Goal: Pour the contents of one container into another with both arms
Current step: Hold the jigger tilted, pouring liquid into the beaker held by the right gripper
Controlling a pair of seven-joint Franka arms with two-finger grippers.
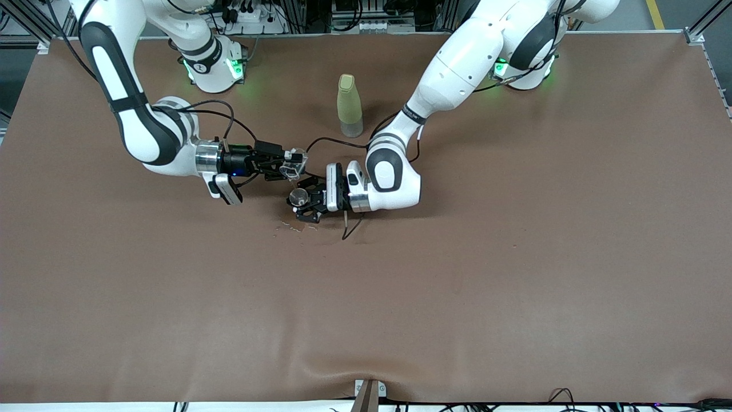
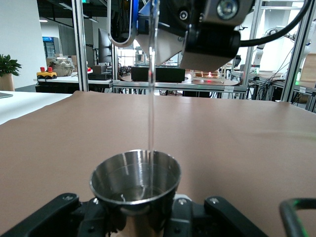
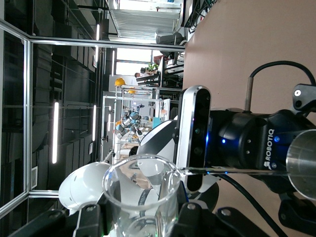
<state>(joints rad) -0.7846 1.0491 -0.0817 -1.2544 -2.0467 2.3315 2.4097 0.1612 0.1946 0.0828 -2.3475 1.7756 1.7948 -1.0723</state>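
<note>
My right hand is clenched around the tiny clear glass cup, tipped on its side above the middle of the brown desk. My left hand is clenched on the small silvery metal hourglass-shaped jigger, holding it upright just under the cup, at about 6 o'clock from it in the front view. A thin clear stream of liquid falls from the cup straight into the jigger's round rim, and the left wrist view shows liquid pooled inside the metal bowl. A few wet drops lie on the desk at 6 o'clock from the jigger, nearer the front camera. A tall yellow-green bottle stands upright on the desk at about 1 o'clock from my 2 hands, apart from both.
</note>
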